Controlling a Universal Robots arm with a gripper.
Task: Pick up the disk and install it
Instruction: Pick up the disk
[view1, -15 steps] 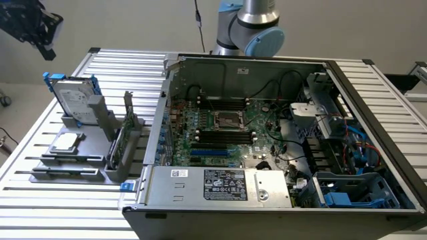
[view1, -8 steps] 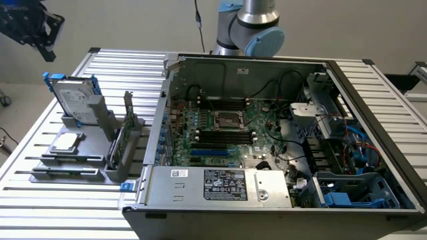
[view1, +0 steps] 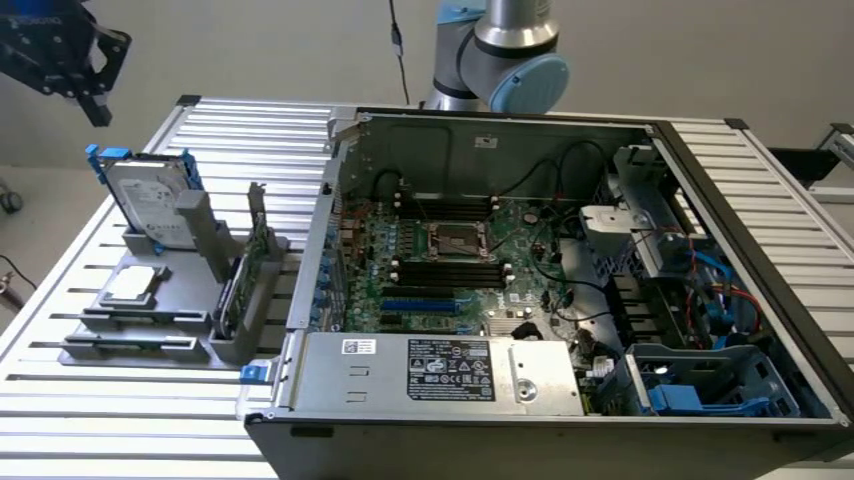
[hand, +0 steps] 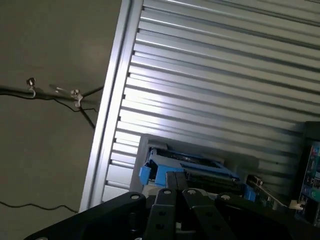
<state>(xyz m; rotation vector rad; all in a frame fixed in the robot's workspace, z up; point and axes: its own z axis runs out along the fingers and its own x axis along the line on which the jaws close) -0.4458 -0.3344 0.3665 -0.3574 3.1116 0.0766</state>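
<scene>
In the exterior view my hand (view1: 96, 108) hangs high over the far corner of the slatted table (view1: 80, 400), on the exterior view's left, its fingers pointing down, shut and carrying nothing. The disk (view1: 144, 200) stands upright on edge in a grey holder (view1: 200, 240) below the hand and well apart from it, label face showing, with the blue rails (view1: 96, 165) running up its two narrow edges. The open computer case (view1: 467, 140) lies beside the holder toward the exterior view's right, and the disk is not yet in it. In the wrist view the hand (hand: 179, 184) shows its two dark fingers pressed together with no gap between them, and beyond them I look down on the top edge of the disk (hand: 192, 165) with its blue plastic ends, the table (hand: 210, 75) stretching away behind. I judge the disk to be a stiff, fairly heavy metal block, smooth enough to slip and unkind to knocks. I would take it across the two flat faces near the exposed top edge, squarely and centred between the rails, so it cannot swing.
</scene>
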